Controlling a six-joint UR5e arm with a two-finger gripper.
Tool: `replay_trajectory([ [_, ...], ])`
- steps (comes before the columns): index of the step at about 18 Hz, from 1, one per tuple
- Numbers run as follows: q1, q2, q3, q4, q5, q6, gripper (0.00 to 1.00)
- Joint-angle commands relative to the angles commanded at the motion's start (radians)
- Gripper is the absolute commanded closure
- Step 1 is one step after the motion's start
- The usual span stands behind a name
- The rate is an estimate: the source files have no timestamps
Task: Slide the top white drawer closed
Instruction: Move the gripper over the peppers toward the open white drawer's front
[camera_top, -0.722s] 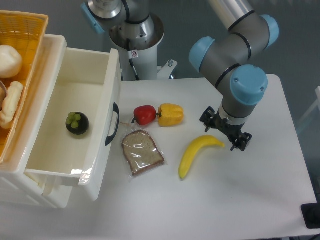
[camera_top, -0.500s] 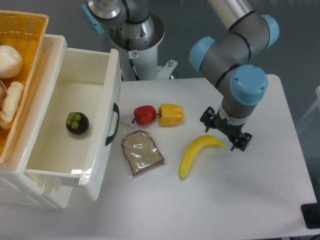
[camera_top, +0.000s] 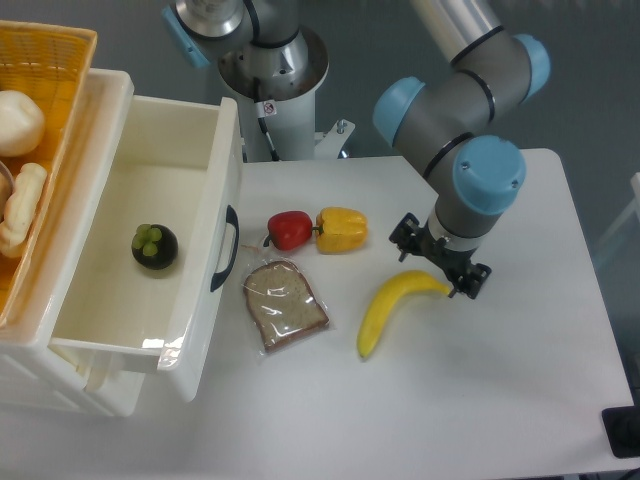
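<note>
The top white drawer (camera_top: 222, 170) stands pulled far out from the cabinet at the left. Its cream inside is open to view and a dark mangosteen (camera_top: 154, 246) lies in it. The curved black handle (camera_top: 228, 248) on its front faces the table. My gripper (camera_top: 440, 260) hangs well to the right of the drawer, just above the upper tip of a banana (camera_top: 385, 306). Its black fingers (camera_top: 406, 232) stand apart, open, with nothing between them.
A red pepper (camera_top: 290, 229), a yellow pepper (camera_top: 342, 229) and a bagged slice of bread (camera_top: 285, 303) lie between the drawer front and my gripper. An orange wicker basket (camera_top: 62, 60) with bread rolls sits on the cabinet at top left. The robot base (camera_top: 272, 70) stands behind.
My gripper and wrist have shifted a little to the left, toward the banana tip. The drawer and the food have not moved.
</note>
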Motion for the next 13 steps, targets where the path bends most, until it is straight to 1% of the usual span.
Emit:
replay_trajectory([
  [1,-0.001,0.012,-0.017,0.002,-0.002,-0.032,0.0],
  [3,-0.011,0.028,-0.019,0.002,-0.011,-0.075,0.0],
  [5,-0.038,0.028,-0.019,-0.002,-0.025,-0.121,0.0],
  [7,-0.064,0.029,-0.017,-0.003,-0.038,-0.195,0.0],
  [8,-0.078,0.029,-0.014,-0.006,-0.046,-0.239,0.03],
  [10,-0.106,0.032,-0.006,-0.006,-0.081,-0.328,0.22],
  [11,-0.116,0.034,0.0,-0.008,-0.112,-0.377,0.33],
  [12,-0.123,0.035,0.004,-0.008,-0.15,-0.435,0.38],
  [13,-0.127,0.046,0.01,-0.006,-0.187,-0.48,0.47],
])
